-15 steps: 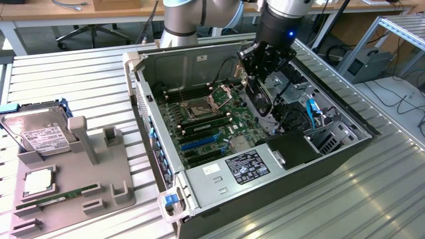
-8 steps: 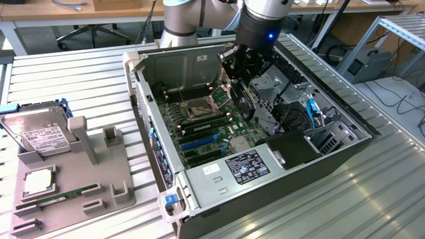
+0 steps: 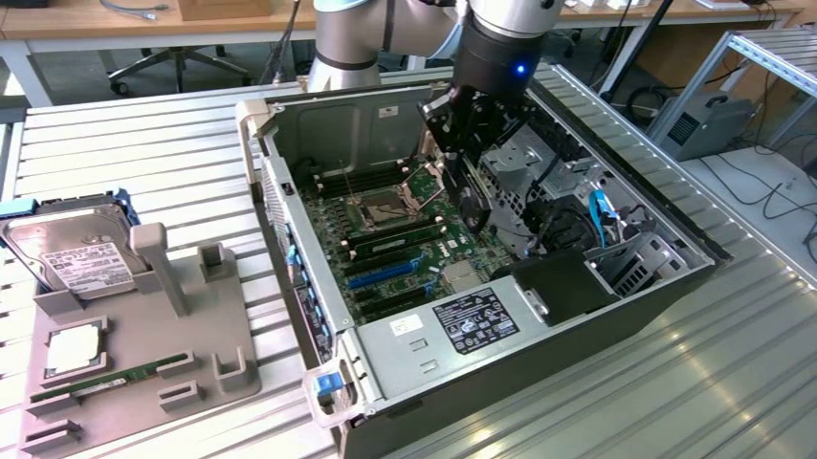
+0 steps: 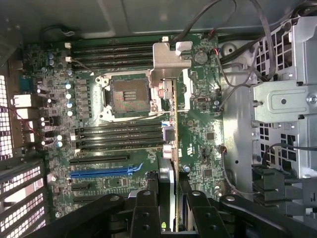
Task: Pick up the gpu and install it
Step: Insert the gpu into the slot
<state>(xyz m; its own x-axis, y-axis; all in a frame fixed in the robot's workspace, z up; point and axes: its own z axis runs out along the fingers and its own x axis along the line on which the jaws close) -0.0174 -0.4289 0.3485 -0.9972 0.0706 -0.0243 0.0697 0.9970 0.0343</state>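
Exterior view, and I'm down inside the open PC case (image 3: 537,382). My jaws are pinched narrow on the gpu (image 3: 475,206), holding it above the motherboard, just to the exterior view's right of the CPU socket (image 3: 383,206) and clear of it. The case lies on its side on the worktop (image 3: 141,153), so the board faces up, which I take to be why I reach in from above. Well off from the socket, to the exterior view's left, the hard drive (image 3: 75,258) and the RAM stick (image 3: 109,382) sit in their holder.

Wrist view now. The gpu (image 4: 175,129) shows edge-on, a thin line running out from between my jaws. Its silver bracket (image 4: 167,62) is at the far end, just beside the CPU socket (image 4: 128,94) on the drive-cage side. Gripping the flat faces leaves the connector edge free, I reckon. The long axis crosses the blue slot (image 4: 106,172) near the socket at right angles, not along it, with the bracket end pointing away from me. How steeply the card dips toward the board, I cannot tell. It is not seated in any slot.
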